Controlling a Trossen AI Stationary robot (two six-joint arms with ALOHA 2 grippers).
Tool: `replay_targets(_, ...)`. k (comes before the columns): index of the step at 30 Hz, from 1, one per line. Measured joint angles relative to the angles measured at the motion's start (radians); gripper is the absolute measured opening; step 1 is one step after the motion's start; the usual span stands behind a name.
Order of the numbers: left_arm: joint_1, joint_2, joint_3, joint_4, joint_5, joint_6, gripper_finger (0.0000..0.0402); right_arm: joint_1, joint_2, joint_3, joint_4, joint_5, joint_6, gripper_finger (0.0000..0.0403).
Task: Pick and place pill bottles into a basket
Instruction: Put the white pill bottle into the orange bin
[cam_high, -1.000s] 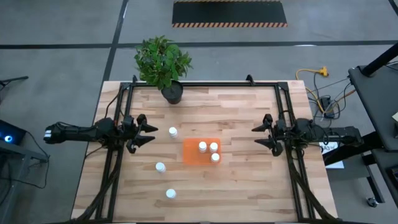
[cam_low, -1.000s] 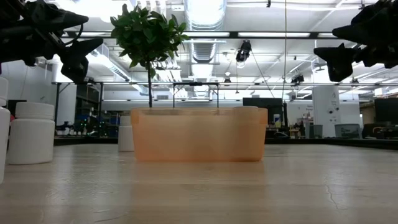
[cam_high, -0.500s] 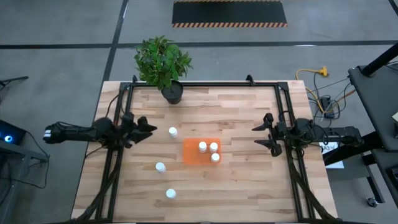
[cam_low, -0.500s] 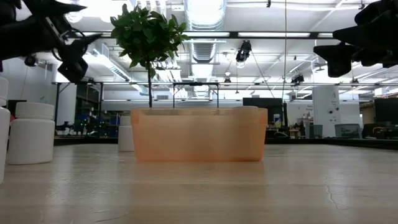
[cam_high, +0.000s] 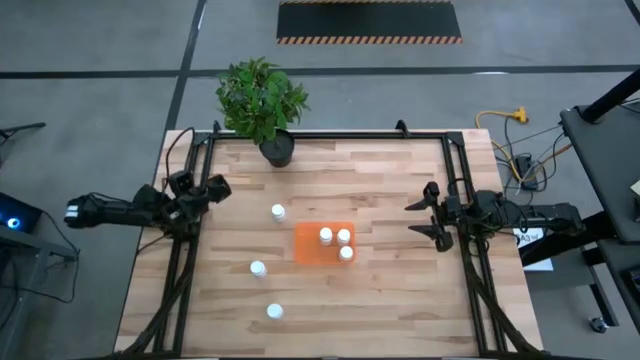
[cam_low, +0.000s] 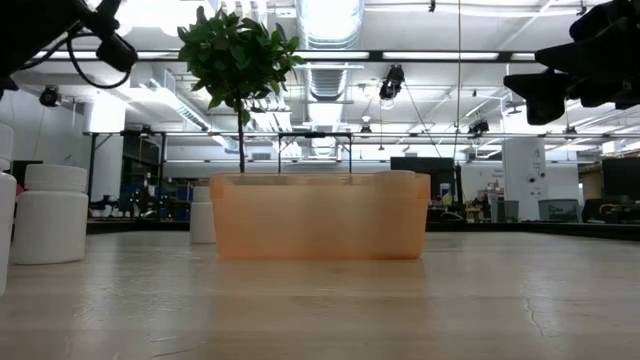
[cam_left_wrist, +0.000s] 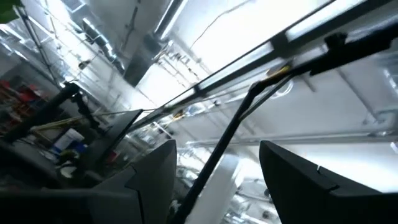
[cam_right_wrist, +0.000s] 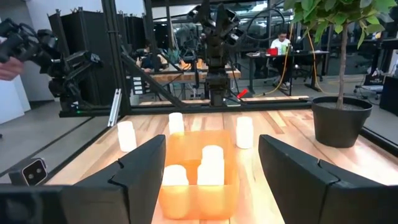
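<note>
Three smooth white pill bottles (cam_high: 336, 243) stand inside the translucent orange basket (cam_high: 308, 247); three more sit on the planked bench (cam_high: 380, 290). Both arms' fingers, left (cam_high: 212, 187) and right (cam_high: 420, 219), gape empty at the bench edges.

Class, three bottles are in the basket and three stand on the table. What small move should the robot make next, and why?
Probably the left gripper should swing down toward the nearest loose bottle. It sits at the table's left edge, tilted upward, jaws apart and empty, while the basket has bare floor on its left side. The right gripper waits, open, at the right edge.
</note>
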Motion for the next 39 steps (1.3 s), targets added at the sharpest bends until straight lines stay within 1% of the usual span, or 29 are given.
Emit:
replay_targets(6, 0.000, 0.056, 0.071, 0.007, -0.003, -0.014, 0.0212, 0.000, -0.001, 0.000, 0.000, 0.000, 0.000, 0.0240)
replay_targets(11, 0.000, 0.123, 0.146, 0.010, -0.002, -0.009, 0.0212, 0.000, 0.000, 0.000, 0.000, 0.000, 0.000, 0.0244)
replay_targets(14, 0.000, 0.173, 0.193, 0.040, 0.000, -0.013, 0.0212, 0.000, 0.000, 0.000, 0.000, 0.000, 0.000, 0.0247)
replay_targets(18, 0.000, 0.239, 0.273, 0.082, 0.042, -0.011, 0.0212, 0.000, 0.000, 0.000, 0.000, 0.000, 0.000, 0.0245)
replay_targets(21, 0.000, 0.283, 0.340, 0.079, 0.079, 0.029, 0.0212, 0.000, 0.000, 0.000, 0.000, 0.000, 0.000, 0.0242)
replay_targets(26, 0.000, 0.378, 0.464, 0.079, 0.184, 0.074, 0.0212, 0.000, 0.000, 0.000, 0.000, 0.000, 0.000, 0.0240)
replay_targets(31, -0.005, 0.486, 0.601, 0.070, 0.346, 0.067, 0.0212, 0.000, 0.000, 0.000, 0.000, 0.000, 0.000, 0.0245)
replay_targets(35, -0.033, 0.562, 0.721, 0.068, 0.455, 0.067, 0.0212, 0.000, 0.000, 0.000, 0.000, 0.000, 0.000, 0.0247)
replay_targets(39, -0.054, 0.632, 0.839, -0.013, 0.563, 0.067, 0.0212, 0.000, 0.000, 0.000, 0.000, 0.000, 0.000, 0.0243)
